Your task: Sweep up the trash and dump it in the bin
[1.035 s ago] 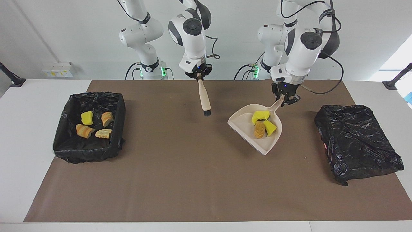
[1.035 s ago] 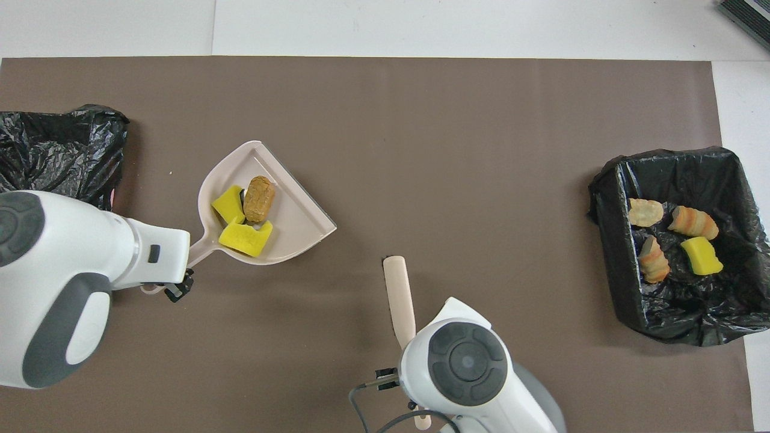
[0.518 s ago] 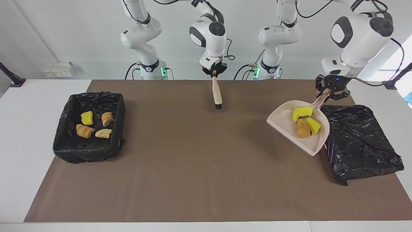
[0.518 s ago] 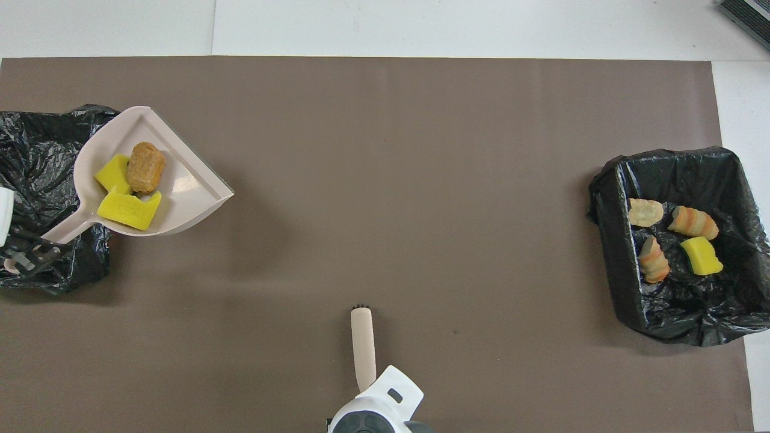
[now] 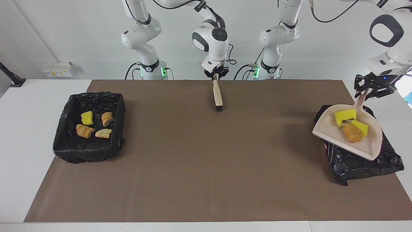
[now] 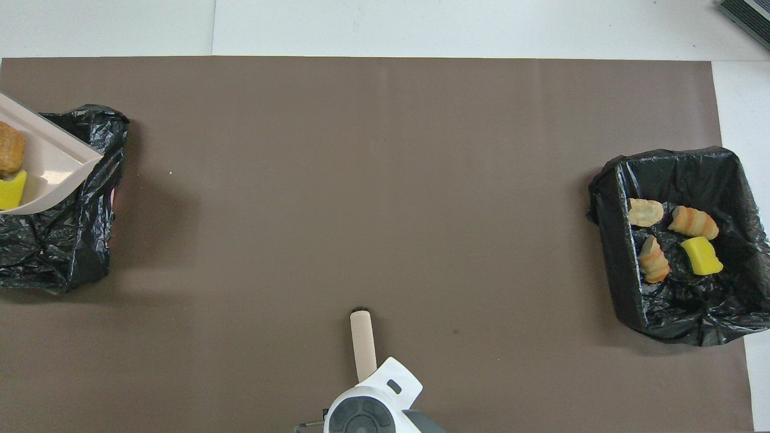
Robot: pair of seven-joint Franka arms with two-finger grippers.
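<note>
My left gripper is shut on the handle of the beige dustpan and holds it in the air over the black-bagged bin at the left arm's end of the table. In the pan lie two yellow sponge chunks and a golden-brown lump. The overhead view shows only the pan's front part, the lump, one sponge chunk and the bin. My right gripper is opening around the brush, whose bristles point down just above the mat.
A second black-lined bin stands at the right arm's end, also in the overhead view. It holds a yellow sponge chunk and three bread-like lumps. A brown mat covers the table.
My left gripper has carried the loaded dustpan from the middle of the mat to over the bin at the left arm's end. My right gripper has drawn the brush back toward the robots.
</note>
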